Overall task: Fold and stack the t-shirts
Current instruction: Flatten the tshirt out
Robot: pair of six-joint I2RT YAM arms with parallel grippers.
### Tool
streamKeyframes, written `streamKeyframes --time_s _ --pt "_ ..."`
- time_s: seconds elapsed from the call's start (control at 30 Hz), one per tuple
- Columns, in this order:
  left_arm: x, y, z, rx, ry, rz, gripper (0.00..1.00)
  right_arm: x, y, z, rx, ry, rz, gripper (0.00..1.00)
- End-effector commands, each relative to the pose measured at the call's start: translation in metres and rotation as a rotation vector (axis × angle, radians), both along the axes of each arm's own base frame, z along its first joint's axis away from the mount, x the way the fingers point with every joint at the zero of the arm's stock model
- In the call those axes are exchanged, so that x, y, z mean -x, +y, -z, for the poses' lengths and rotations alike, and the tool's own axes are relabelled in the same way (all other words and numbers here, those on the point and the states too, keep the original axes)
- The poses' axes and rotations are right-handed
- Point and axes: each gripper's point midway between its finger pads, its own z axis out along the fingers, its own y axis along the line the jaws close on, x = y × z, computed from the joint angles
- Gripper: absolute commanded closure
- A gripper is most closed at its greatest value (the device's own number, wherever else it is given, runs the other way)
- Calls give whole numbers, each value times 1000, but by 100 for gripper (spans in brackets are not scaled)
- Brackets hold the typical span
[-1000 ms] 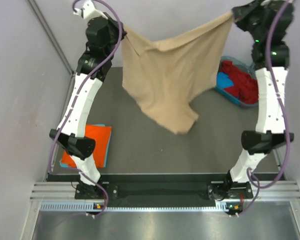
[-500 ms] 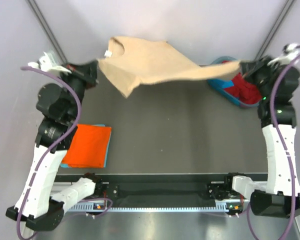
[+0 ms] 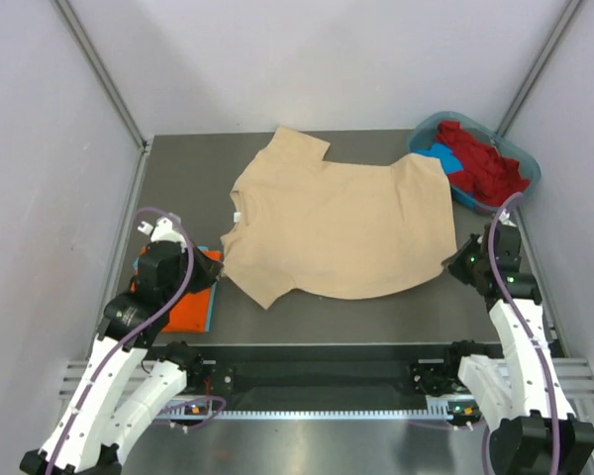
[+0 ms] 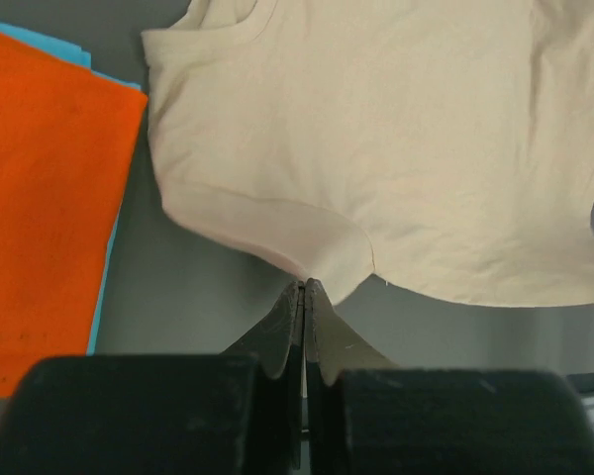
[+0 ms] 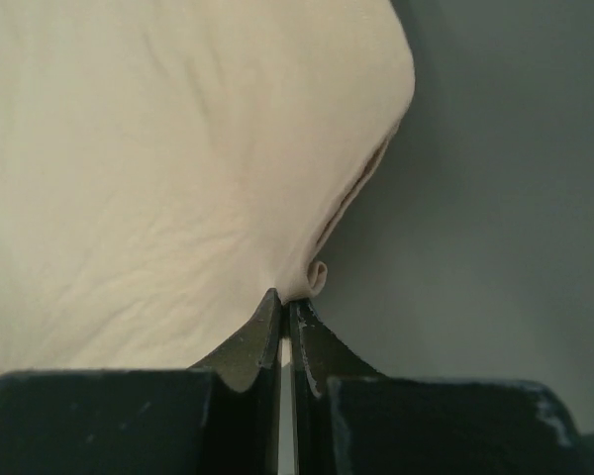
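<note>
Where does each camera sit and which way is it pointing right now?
Top external: above and behind the bases, looking down; left arm and right arm show, beige t-shirt spread between.
Left wrist: looks along the left gripper, shut on the shirt's edge; orange t-shirt beside.
Right wrist: looks along the right gripper, shut on the shirt's corner.
Shared: all three show the beige t-shirt.

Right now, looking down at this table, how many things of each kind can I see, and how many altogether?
beige t-shirt, spread flat: 1
folded shirts in a stack, orange shirt on blue shirt: 2
teal tub, with red clothes too heaped to count: 1
robot arms, left arm and right arm: 2
Total: 6
</note>
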Motion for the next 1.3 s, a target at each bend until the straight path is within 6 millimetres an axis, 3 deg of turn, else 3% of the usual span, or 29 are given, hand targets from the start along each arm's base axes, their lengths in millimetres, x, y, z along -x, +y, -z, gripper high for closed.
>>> streamKeyframes --time_s 0.0,0.17,0.33,0.8,1.0,1.27 --pt "17 5 3 9 46 -13 100 15 -8 11 19 48 60 100" --pt "22 4 7 -11 94 11 100 32 -20 25 56 128 128 100" --pt "35 9 18 -33 156 7 100 45 -21 23 59 140 153 100" --pt "58 17 10 -39 186 6 100 72 -24 17 84 181 165 100" --pt "65 28 -10 -73 154 -6 100 80 -20 16 70 187 152 100" --pt "73 27 -10 -76 166 21 100 90 -15 21 46 192 148 100"
